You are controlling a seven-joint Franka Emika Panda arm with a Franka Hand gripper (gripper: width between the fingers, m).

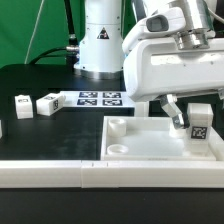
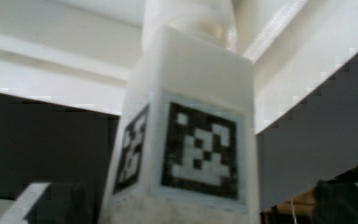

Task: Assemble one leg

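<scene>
Jaws of the gripper (image 1: 186,118): whether they clamp cannot be told. One silvery finger (image 1: 172,108) stands just beside the leg (image 1: 200,122), which is upright at the square part's (image 1: 112,135) corner, on the exterior view's right. Keeping the leg plumb while seating it should prevent a crooked joint.

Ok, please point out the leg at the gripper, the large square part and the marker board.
leg (image 1: 198,122): exterior view, on its tagged front face.
square part (image 1: 150,149): exterior view, on its bare inner floor.
marker board (image 1: 98,98): exterior view, in its middle, between tags.
</scene>
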